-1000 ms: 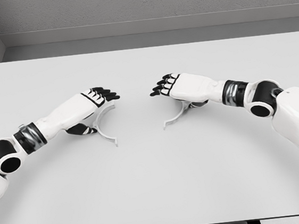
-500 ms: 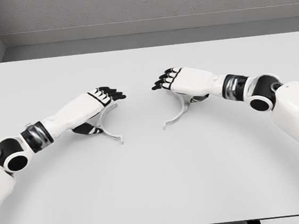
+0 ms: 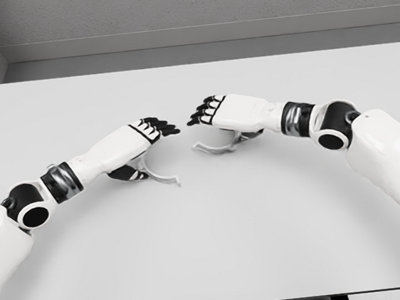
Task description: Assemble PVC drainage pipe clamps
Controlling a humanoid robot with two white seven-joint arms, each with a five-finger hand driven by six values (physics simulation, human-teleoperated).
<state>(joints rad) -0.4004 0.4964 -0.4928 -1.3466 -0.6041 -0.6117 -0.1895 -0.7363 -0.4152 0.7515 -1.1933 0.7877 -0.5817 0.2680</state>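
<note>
Both arms are reaching in over the white table, and the two hands are sitting close together near its middle, fingertips pointing at each other with only a small gap between them; the left hand is lying palm down with its dark fingers stretched forward and only slightly bent, while its thumb is tucking underneath; beneath that palm the left clamp half, a pale curved strip, is showing, its free end sticking out below and to the right of the hand; the thumb appears to be pinching the strip against the underside of the palm, though the hand itself is hiding the contact, so I would call that likely rather than certain.

The right hand is also facing palm down, its dark fingers curling a little more at the tips; the right clamp half is hanging under it, the curved strip running from beneath the palm out to the left and below the fingers, and it too is looking gripped from below by the thumb; the two clamp halves are lying apart, each under its own hand, their open ends not touching; both forearms are stretching back toward the lower corners.
</note>
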